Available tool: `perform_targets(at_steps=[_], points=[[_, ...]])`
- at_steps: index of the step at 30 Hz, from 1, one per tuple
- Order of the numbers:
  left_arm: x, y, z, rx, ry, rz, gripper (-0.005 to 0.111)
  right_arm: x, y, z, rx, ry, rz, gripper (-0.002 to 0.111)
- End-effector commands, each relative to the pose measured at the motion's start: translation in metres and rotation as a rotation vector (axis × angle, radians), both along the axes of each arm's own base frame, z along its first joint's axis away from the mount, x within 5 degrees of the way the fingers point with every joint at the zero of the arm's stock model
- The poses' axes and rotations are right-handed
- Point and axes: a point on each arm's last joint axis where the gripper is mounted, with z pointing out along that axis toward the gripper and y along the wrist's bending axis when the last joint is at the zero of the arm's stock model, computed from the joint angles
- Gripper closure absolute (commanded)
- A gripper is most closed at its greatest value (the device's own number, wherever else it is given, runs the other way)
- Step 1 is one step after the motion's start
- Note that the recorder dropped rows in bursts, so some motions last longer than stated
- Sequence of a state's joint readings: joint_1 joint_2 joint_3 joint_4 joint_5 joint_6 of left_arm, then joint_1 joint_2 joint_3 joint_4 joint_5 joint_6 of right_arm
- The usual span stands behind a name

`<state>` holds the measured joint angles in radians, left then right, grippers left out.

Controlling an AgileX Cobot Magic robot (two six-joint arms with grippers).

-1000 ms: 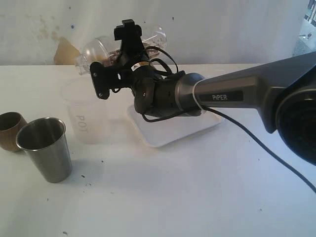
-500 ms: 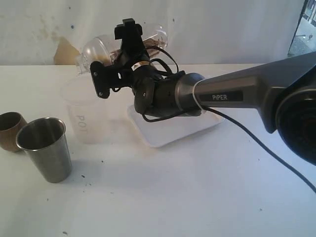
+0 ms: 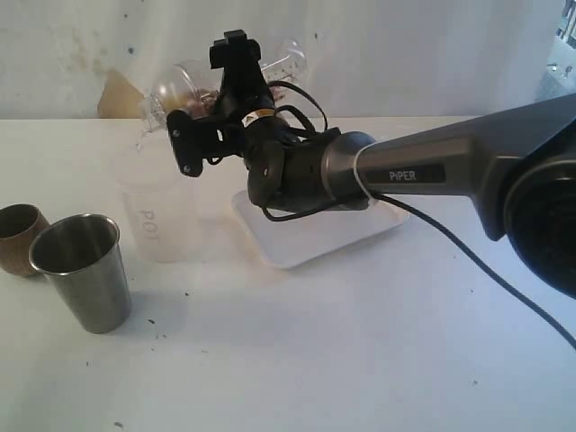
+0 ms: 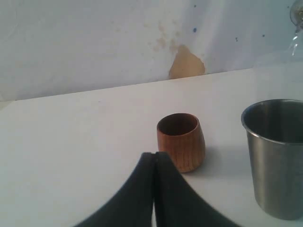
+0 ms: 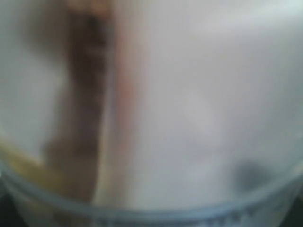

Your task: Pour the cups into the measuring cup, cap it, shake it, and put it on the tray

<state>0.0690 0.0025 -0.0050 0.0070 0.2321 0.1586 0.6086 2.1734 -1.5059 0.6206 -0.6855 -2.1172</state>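
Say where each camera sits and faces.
Exterior: off the arms, facing the back wall across the table; right gripper holds a clear container.
Left wrist: low over the table, facing brown cup and steel tumbler; shut left gripper shows.
Right wrist: against the clear container, blurred; no gripper discernible.
Shared: exterior and left wrist both show those two cups.

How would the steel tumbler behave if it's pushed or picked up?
The tumbler looks like thin rigid metal and seems empty, so probably stiff and light. Its smooth shiny wall may slip when gripped. It narrows toward the base, so a high push could tip it, perhaps onto the brown cup beside it.
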Motion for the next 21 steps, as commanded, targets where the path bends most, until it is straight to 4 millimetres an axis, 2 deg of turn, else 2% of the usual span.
perform_targets(at_steps=[1,11,21], points=[[0.0000,-0.0001,-0.0016,-0.002,0.003,-0.001,0.107,0.0027,-0.0062,0.0219,-0.005,-0.119,-0.030,0.108],[0.0000,-0.0001,-0.0016,-0.002,0.003,-0.001,0.107,0.0017,-0.0029,0.0237,-0.046,-0.150,0.004,0.108],[0.0000,-0.0001,-0.0016,-0.002,0.003,-0.001,0.107,0.0059,-0.0101,0.0236,-0.046,-0.148,-0.013,0.108]])
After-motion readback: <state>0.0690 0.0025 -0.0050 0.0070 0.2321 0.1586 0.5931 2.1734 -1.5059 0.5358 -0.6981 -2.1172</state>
